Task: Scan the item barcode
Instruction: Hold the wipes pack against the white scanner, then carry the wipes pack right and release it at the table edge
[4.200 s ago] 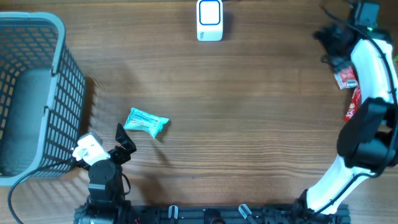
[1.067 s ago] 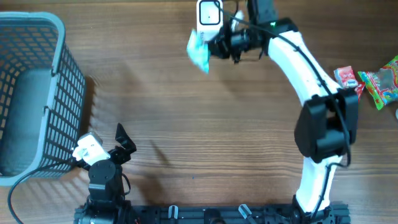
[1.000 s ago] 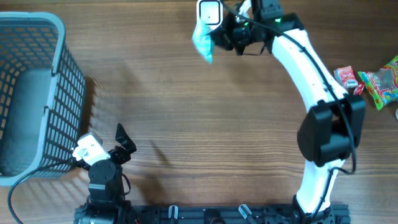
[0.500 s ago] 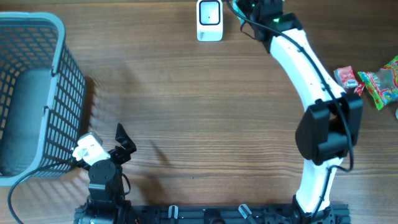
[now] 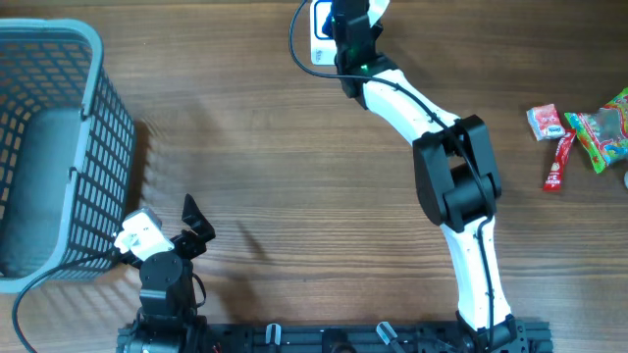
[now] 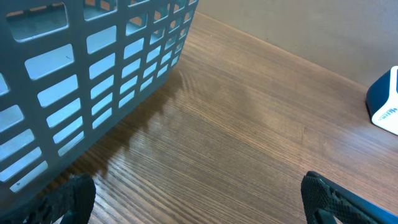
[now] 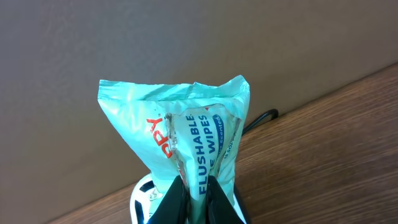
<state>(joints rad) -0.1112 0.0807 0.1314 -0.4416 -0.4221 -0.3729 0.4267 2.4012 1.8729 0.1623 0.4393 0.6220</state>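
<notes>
The right gripper [image 7: 194, 199] is pinched almost fully closed on the lower edge of a teal packet of flushable wipes [image 7: 186, 130], which stands upright between its fingers in the right wrist view. Directly beneath the packet sits the white barcode scanner [image 7: 142, 202], which is at 12 o'clock on the table [image 5: 294, 176], at its far edge. From overhead the right arm stretches out over the scanner and hides the packet.

The fetching part looks done: the packet is off the table and held at the scanner. What remains, as I judge it, is the scan itself. The side toward the wrist camera shows only the product name. No barcode can be seen, so I cannot tell whether the code faces the scanner window (it may need a turn of the wrist).

The left gripper [image 5: 196, 221] rests at 7 o'clock, jaws spread wide and holding nothing, just beside the grey plastic basket [image 5: 59, 39] at 9 o'clock. A few snack packets [image 5: 579, 127] lie at 3 o'clock, well apart from the scanner.
</notes>
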